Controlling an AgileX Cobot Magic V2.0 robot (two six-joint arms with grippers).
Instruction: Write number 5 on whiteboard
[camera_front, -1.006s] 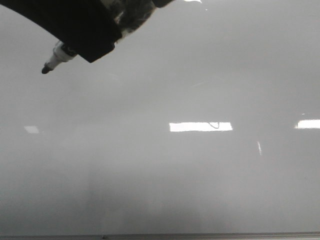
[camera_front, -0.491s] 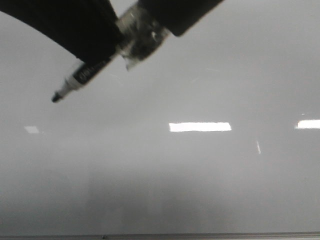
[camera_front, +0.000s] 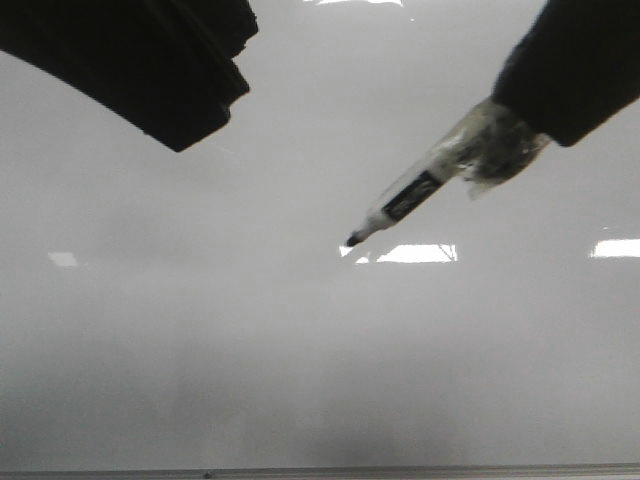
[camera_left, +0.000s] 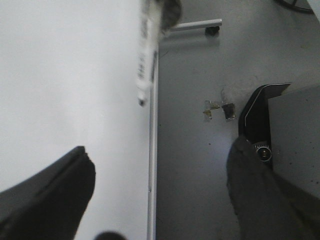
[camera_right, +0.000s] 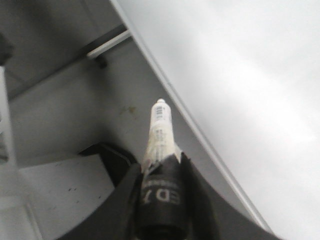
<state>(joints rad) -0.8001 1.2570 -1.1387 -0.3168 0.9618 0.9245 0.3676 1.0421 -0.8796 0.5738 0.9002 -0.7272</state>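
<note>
Board (camera_front: 300, 340) blank: no 5 drawn yet. Marker (camera_front: 405, 200), at upper left half a second ago, now over mid-board with tip down-left, near the surface beside a glare patch; contact unclear. Probably poised for the first stroke. Right claw (camera_right: 161, 172) closed on the taped marker barrel. Left claw (camera_left: 155, 170) wide open, holding nothing, over the board edge.

Beside the board we see a bare grey floor (camera_left: 200, 165), dull and lightly scuffed. A pale metal bar (camera_left: 195, 25) on a small dark caster (camera_left: 213, 31) stands on it. Scraps of tape (camera_left: 220, 110) lie stuck nearby. Overhead lamps throw bright rectangular glare (camera_front: 418, 253).
</note>
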